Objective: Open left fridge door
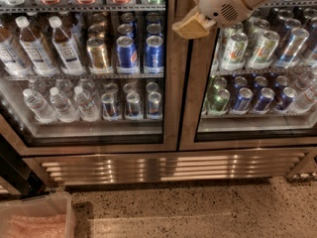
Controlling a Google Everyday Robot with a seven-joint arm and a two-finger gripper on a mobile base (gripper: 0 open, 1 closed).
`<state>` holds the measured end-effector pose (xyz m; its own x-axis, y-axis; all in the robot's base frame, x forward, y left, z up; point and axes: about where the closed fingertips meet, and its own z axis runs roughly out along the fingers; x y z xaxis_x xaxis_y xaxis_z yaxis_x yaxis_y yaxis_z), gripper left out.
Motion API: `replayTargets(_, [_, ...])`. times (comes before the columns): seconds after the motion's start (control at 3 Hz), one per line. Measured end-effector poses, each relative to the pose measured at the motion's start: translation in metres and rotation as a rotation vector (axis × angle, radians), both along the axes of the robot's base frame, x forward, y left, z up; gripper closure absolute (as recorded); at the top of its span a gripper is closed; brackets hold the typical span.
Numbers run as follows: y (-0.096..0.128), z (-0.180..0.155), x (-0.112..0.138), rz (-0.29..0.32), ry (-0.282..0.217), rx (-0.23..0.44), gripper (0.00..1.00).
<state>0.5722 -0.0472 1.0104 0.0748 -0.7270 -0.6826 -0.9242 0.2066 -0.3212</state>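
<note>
The left fridge door (pixel 171 83) is a glass pane in a brushed-steel frame, standing shut. Behind it are water bottles (pixel 54 103) and blue Pepsi cans (pixel 141 53). The matching right door (pixel 190 93) covers green-and-white cans (pixel 247 46). My gripper (pixel 190 25) has tan fingers on a white wrist and reaches in from the top right. It hangs in front of the steel strip where the two doors meet, near the top of the view.
A louvred steel grille (pixel 168 167) runs under the doors. The floor (pixel 198 207) is speckled stone. A clear plastic bin (pixel 37 217) sits at the bottom left. A dark object (pixel 12 170) stands at the left edge.
</note>
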Motion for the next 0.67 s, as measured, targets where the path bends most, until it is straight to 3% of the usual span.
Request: replayTargets(0.67, [-0.0060,0.0038,0.0072,0.000,0.000,0.000,1.00])
